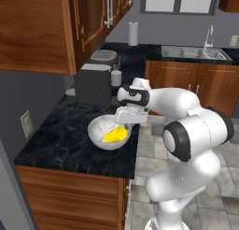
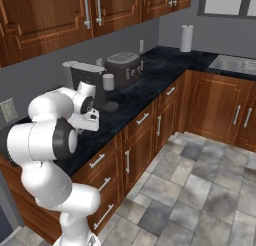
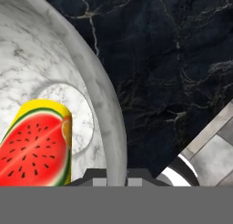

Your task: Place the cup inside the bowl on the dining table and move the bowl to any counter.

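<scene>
Claw [image 1: 125,127] clamped on bowl [image 1: 100,135] right rim; cup [image 1: 115,134] lying inside bowl; bowl on worktop [image 1: 60,140] near its edge.

The left base view is taken from behind the arm [image 1: 186,131] on its left, high up, and aimed forward and down over the counter [image 1: 60,140]. The right base view is taken from behind on the other side, at about the same height and distance, so the same counter [image 2: 145,85] is seen running away along the wall. The coffee machine [image 1: 93,84], also caught at [image 2: 87,80], is shared by both. The hand view is held very close, pointed down along the bowl [image 3: 54,82] rim.
</scene>
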### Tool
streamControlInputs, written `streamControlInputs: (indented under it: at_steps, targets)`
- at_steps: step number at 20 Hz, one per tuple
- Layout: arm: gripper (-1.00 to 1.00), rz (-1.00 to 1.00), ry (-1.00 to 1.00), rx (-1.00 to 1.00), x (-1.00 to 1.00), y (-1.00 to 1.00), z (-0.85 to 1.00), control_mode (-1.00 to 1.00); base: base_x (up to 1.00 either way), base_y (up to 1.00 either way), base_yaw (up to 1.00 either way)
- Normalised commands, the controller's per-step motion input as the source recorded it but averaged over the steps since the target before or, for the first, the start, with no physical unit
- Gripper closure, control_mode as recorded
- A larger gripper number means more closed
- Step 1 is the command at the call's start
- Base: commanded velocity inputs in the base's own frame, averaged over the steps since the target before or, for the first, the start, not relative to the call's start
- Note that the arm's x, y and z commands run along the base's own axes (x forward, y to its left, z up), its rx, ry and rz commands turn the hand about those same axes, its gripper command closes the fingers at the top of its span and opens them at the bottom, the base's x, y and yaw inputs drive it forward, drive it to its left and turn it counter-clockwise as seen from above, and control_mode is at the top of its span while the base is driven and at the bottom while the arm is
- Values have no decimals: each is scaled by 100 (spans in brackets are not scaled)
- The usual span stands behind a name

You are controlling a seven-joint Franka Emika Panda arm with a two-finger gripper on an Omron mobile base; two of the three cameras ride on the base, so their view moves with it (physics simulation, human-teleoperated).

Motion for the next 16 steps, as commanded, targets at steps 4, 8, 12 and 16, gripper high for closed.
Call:
streamControlInputs:
  at_steps: [4, 8, 12, 16]
  targets:
    - [100, 0, 0, 0, 9, 2, -13, -100, 0, 0, 0]
    - [100, 0, 0, 0, 8, 2, -12, -100, 0, 0, 0]
    - [100, 0, 0, 0, 7, 2, -14, -100, 0, 0, 0]
    - [100, 0, 0, 0, 8, 4, -17, -100, 0, 0, 0]
